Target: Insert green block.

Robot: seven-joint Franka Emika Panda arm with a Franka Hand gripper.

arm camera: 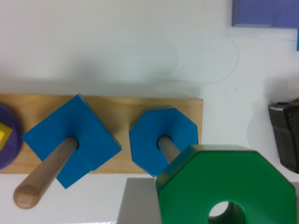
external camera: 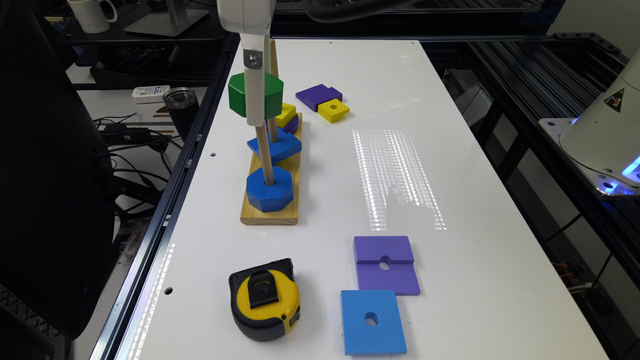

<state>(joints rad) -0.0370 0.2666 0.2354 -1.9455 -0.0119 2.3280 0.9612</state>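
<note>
The green block is a glossy octagon with a round hole, held in the air above the wooden base. My gripper is shut on it, one white finger crossing its front. In the wrist view the green block fills the near corner, with a grey finger beside it. Below it the blue octagon sits on the nearest peg. That peg runs up behind the green block, so its top is hidden. Through the wrist camera, the blue octagon lies partly under the green block.
A blue square block sits on the middle peg, and yellow and purple pieces on the far one. Loose purple and yellow blocks lie beyond. Nearer lie a tape measure, a purple square and a blue square.
</note>
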